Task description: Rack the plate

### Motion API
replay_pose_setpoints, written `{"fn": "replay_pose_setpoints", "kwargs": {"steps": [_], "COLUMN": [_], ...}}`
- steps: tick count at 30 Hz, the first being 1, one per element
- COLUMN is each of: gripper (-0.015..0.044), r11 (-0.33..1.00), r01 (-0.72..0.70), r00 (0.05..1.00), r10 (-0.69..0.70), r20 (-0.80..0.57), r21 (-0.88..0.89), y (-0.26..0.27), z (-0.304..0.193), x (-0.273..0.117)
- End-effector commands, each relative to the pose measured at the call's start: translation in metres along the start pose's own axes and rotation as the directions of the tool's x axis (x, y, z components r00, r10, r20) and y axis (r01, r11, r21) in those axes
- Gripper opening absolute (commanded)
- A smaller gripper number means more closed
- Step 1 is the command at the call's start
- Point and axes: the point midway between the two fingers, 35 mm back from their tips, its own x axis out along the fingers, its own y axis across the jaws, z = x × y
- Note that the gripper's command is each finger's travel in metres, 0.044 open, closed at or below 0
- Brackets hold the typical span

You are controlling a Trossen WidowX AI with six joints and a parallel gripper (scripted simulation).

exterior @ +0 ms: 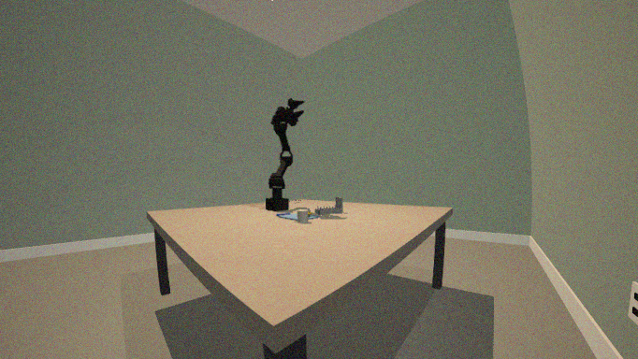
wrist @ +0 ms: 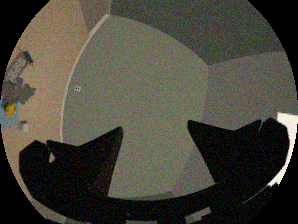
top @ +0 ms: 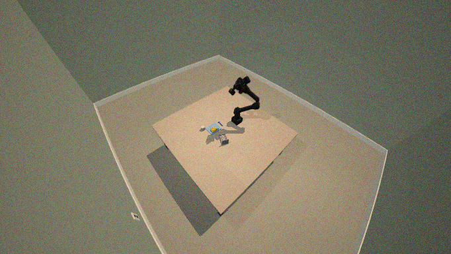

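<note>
Your pincer [exterior: 298, 107] hangs high, open and empty; the plate [top: 213, 129] looks stiff and slippery, so grip its rim.

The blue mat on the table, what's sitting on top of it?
A small yellow-orange thing lies on the blue mat; it is too small to tell what it is. Whatever part of the mat lies under it is hidden.
</note>
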Motion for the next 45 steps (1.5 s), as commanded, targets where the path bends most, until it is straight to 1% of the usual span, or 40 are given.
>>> {"fn": "replay_pose_setpoints", "kwargs": {"steps": [1, 10, 23, 28, 33, 45], "gripper": [0.04, 0.04, 0.04, 0.04, 0.04, 0.04], "r11": [0.988, 0.9, 0.677, 0.576, 0.508, 0.195], "r01": [-0.016, -0.052, -0.065, -0.066, -0.067, -0.059], "r00": [0.999, 0.992, 0.961, 0.945, 0.93, 0.833], "r10": [0.021, 0.096, 0.24, 0.299, 0.343, 0.551], "r20": [-0.029, -0.08, -0.136, -0.136, -0.13, -0.06], "r21": [0.151, 0.433, 0.733, 0.815, 0.859, 0.979], "y": [0.013, 0.046, 0.101, 0.123, 0.138, 0.208], "z": [-0.02, -0.055, -0.089, -0.096, -0.099, -0.101], "x": [0.007, 0.022, 0.041, 0.049, 0.053, 0.069]}}
